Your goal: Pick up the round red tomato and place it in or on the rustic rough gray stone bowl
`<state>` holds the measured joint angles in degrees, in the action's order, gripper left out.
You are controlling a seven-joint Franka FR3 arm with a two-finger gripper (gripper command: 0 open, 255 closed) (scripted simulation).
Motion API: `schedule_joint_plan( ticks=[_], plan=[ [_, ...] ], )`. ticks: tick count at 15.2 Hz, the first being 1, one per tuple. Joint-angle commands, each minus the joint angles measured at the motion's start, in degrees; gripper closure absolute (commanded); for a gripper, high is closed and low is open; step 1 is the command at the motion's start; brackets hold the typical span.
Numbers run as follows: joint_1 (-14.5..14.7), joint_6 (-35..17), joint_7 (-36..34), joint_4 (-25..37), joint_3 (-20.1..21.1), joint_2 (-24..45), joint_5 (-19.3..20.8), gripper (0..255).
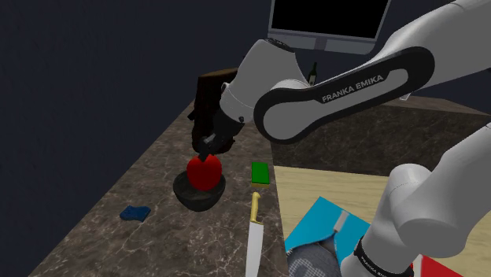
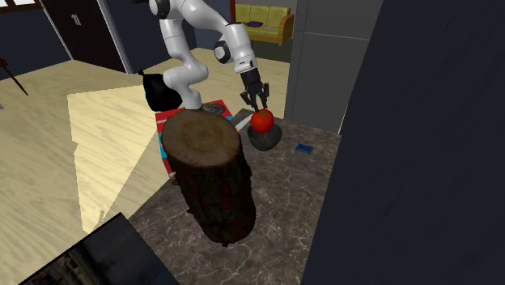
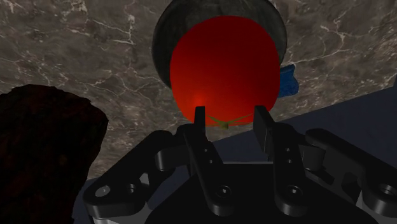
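The round red tomato (image 1: 204, 175) (image 2: 261, 121) (image 3: 222, 63) rests in the dark grey stone bowl (image 1: 197, 198) (image 2: 263, 141) (image 3: 165, 25) on the marble counter. My black gripper (image 1: 208, 149) (image 2: 260, 105) (image 3: 231, 118) hangs just above the tomato's top. Its fingers stand apart on either side of the stem, narrower than the tomato is wide, and do not clasp it. The tomato hides most of the bowl's inside.
A knife (image 1: 253, 236) lies near the counter's front edge, with a green block (image 1: 260, 172) beside the bowl. A small blue object (image 1: 134, 212) (image 2: 303, 148) (image 3: 287, 79) lies on the bowl's other side. A thick log stump (image 2: 206, 174) (image 1: 208, 90) stands behind the bowl.
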<state>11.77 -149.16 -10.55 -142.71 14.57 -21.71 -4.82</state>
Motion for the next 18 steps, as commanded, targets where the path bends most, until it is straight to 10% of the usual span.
schedule_joint_plan(
  ticks=[1,18],
  plan=[
    [0.00,-0.01,-0.01,0.01,0.00,0.00,0.00,0],
    [1.00,7.76,0.84,1.06,-1.31,-6.75,-1.11,0]
  ],
)
